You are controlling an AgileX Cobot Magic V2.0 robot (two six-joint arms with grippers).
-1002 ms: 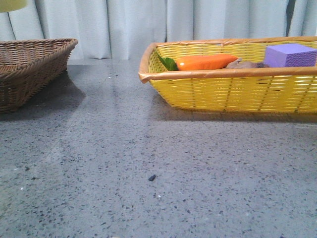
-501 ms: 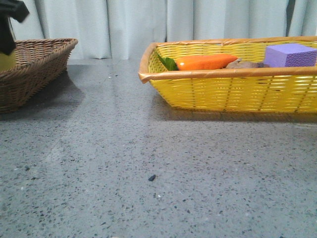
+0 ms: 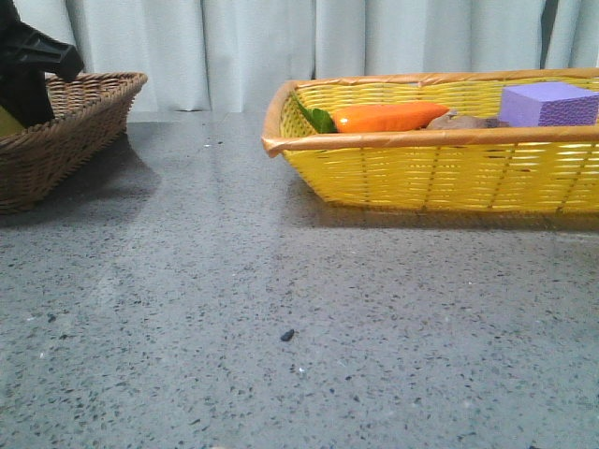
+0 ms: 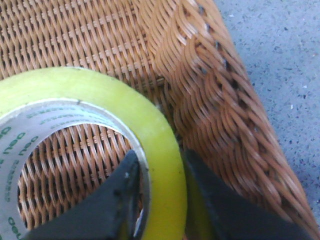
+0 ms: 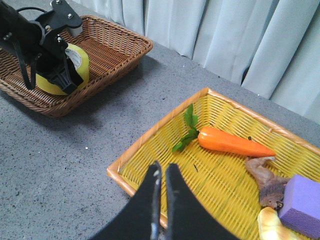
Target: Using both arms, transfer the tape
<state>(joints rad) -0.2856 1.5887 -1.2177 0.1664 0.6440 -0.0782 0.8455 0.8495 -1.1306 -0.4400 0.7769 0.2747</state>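
The tape (image 4: 95, 95), a yellow roll with a white core printed in green, hangs in my left gripper (image 4: 160, 167) just above the floor of the brown wicker basket (image 4: 210, 95). One finger is inside the core, the other outside the roll. From the right wrist view the tape (image 5: 75, 62) and the left gripper (image 5: 67, 77) sit over the brown basket (image 5: 115, 45). In the front view the left gripper (image 3: 33, 70) shows at the far left, with a sliver of tape (image 3: 7, 122). My right gripper (image 5: 162, 172) is shut and empty above the yellow basket's near rim.
The yellow wicker basket (image 3: 421, 173) at the right holds a toy carrot (image 3: 388, 117), a purple foam block (image 3: 547, 103) and a brownish object (image 5: 265, 180). The brown basket (image 3: 65, 131) stands at the far left. Grey speckled tabletop (image 3: 281, 309) lies between them.
My left gripper with the tape has come down into the front view over the brown basket; earlier only the tape's yellow lower edge showed at the top left.
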